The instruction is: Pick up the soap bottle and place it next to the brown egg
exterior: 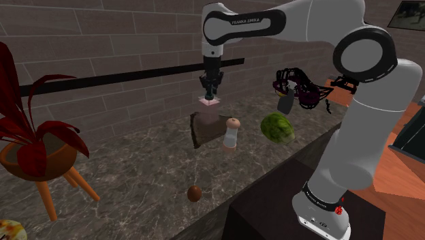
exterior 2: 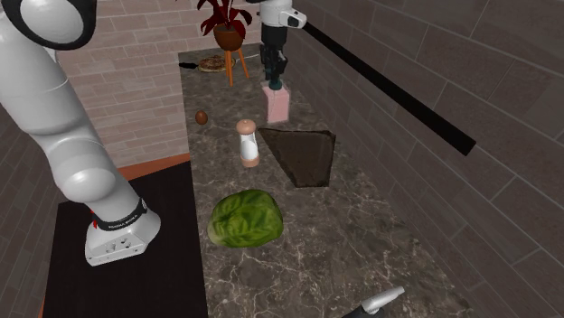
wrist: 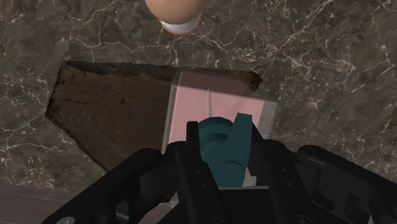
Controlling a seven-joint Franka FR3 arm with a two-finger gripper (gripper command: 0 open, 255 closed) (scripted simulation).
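Gripper [exterior: 210, 90]: closed narrow on the teal pump head of the soap bottle [exterior 2: 277, 105], with the pink body plumb below. The bottle is toward the wall edge of the counter [exterior: 136, 170], just beside the dark mat [exterior 2: 303, 154]; whether its base touches cannot be confirmed. The brown egg [exterior: 194, 193] lies near the front edge, well apart. Recommend a straight lift clear of the shaker [exterior: 231, 133], then an upright set-down beside the egg without nudging it, as it would likely roll.

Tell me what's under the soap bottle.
In the wrist view, the soap bottle overlaps a dark brown board and the counter. The spot directly beneath is hidden by the bottle itself.
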